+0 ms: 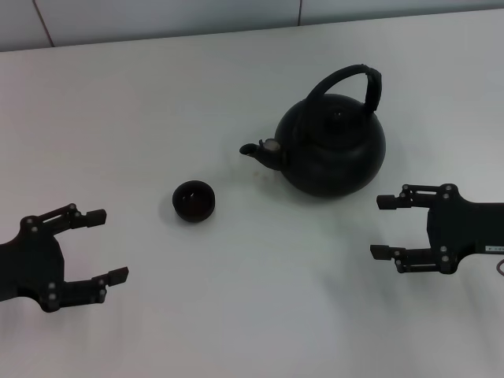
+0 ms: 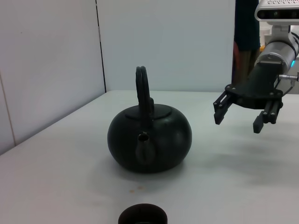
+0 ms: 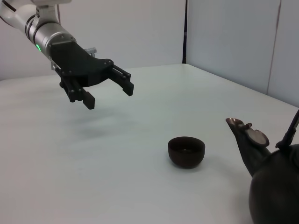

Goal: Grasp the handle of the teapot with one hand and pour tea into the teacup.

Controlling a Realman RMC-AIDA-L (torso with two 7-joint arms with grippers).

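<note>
The black teapot [image 1: 331, 146] stands on the white table right of centre, its spout [image 1: 258, 150] pointing left toward the teacup [image 1: 194, 201]. Its arched handle [image 1: 354, 79] rises upright over the lid. The small black teacup sits a short way left of the spout, apart from it. My right gripper [image 1: 384, 227] hovers open just right of and nearer than the teapot, touching nothing. My left gripper [image 1: 107, 246] is open at the near left, well left of the cup. The left wrist view shows teapot [image 2: 149, 142], handle [image 2: 144, 91], cup rim [image 2: 142, 215] and right gripper [image 2: 238, 120].
The white table [image 1: 236, 315] ends at a far edge against a pale panelled wall [image 1: 157, 16]. The right wrist view shows the teacup [image 3: 186, 151], the teapot's spout [image 3: 245, 135] and my left gripper [image 3: 108, 95] above the table.
</note>
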